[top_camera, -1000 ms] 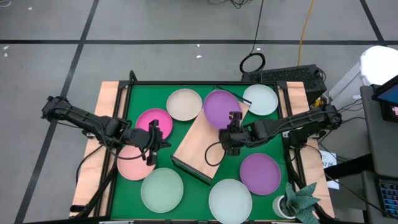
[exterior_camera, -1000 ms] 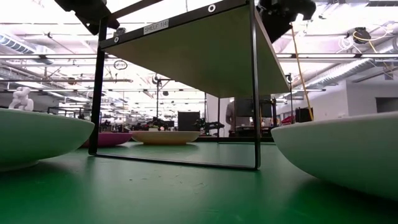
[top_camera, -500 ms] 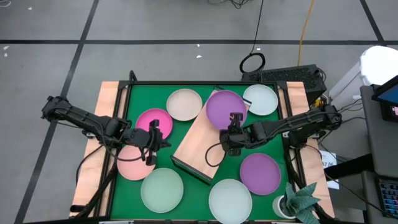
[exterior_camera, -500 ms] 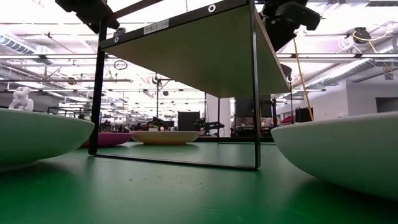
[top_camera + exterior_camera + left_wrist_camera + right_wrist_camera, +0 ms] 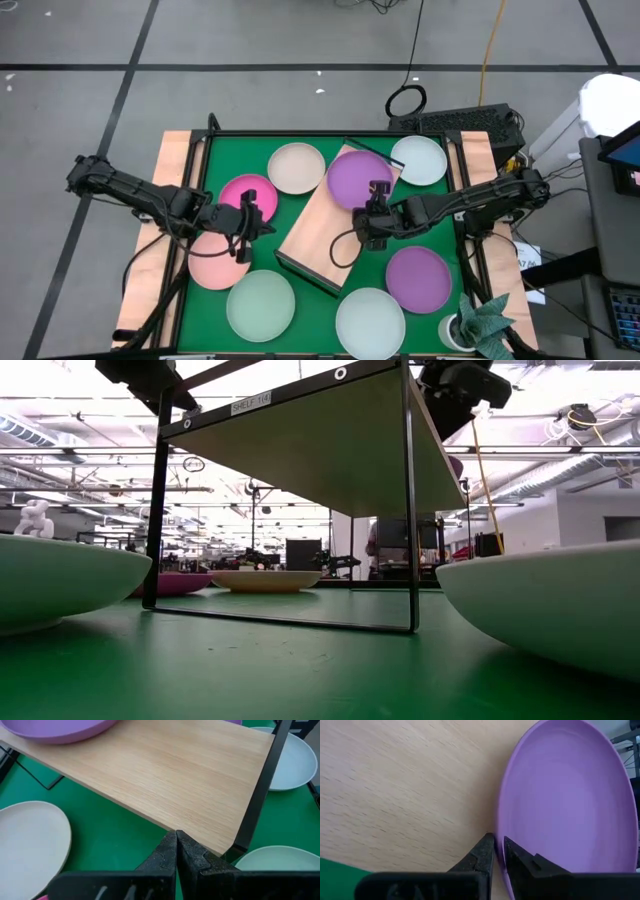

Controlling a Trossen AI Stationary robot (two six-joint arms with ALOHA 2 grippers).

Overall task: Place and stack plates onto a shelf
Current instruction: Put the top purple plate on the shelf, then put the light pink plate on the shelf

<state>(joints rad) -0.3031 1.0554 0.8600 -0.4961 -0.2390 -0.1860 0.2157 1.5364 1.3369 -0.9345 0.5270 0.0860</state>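
Green-matted counter (image 5: pixel 320 275) under bright workshop lighting. The right tool (image 5: pixel 497 851) is nearly closed, pinching the rim of a smooth purple plate (image 5: pixel 570 805) that lies on the far end of the pale wood-grain shelf (image 5: pixel 325 235). Judged step: seating this first plate; release comes next. The left tool (image 5: pixel 176 851), fingers together and empty, waits beside the magenta plate (image 5: pixel 240 190).

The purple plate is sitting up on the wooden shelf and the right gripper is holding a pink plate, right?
Not quite. The right gripper pinches the rim of the purple plate itself, which lies on the wooden shelf; the right wrist view shows it.
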